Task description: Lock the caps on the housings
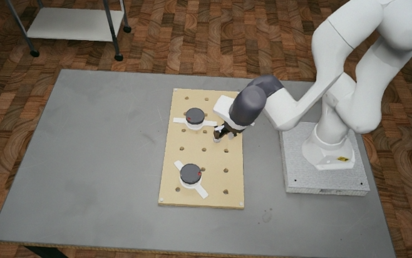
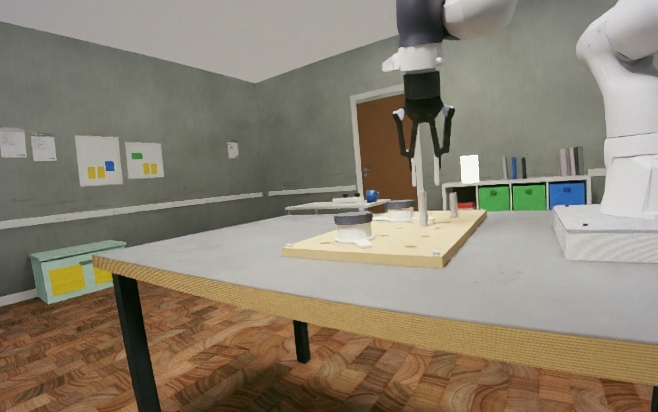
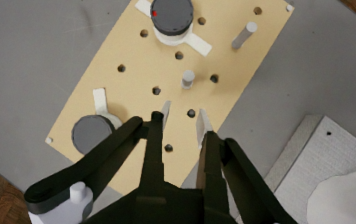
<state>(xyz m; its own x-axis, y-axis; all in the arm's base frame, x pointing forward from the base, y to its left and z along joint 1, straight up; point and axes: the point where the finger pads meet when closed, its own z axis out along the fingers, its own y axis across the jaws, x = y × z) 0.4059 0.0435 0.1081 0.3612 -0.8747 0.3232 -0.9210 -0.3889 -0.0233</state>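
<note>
The far housing (image 1: pixel 195 126) (image 2: pixel 400 215) (image 3: pixel 174 38) stands upright with its dark cap (image 1: pixel 195 116) (image 3: pixel 172 14) on top; a red dot is on the cap's left side in the top view. The near housing (image 1: pixel 190 185) (image 2: pixel 354 231) stands upright too; its dark cap (image 1: pixel 190 173) (image 2: pixel 353 218) (image 3: pixel 92 134) has a red dot on its right side in the top view. My gripper (image 2: pixel 425 183) (image 3: pixel 183 113) is partly open and empty, pointing down above the board's right part. In the wrist view my left finger hides part of the near housing.
The housings stand on a pale board (image 1: pixel 216 185) (image 2: pixel 365 257) with holes. Two grey pegs stand on it: one (image 2: pixel 423 209) (image 3: pixel 187 79) near my gripper, another (image 2: pixel 453 205) (image 3: pixel 244 36) farther back, hidden by my arm in the top view. The robot's base is to the right.
</note>
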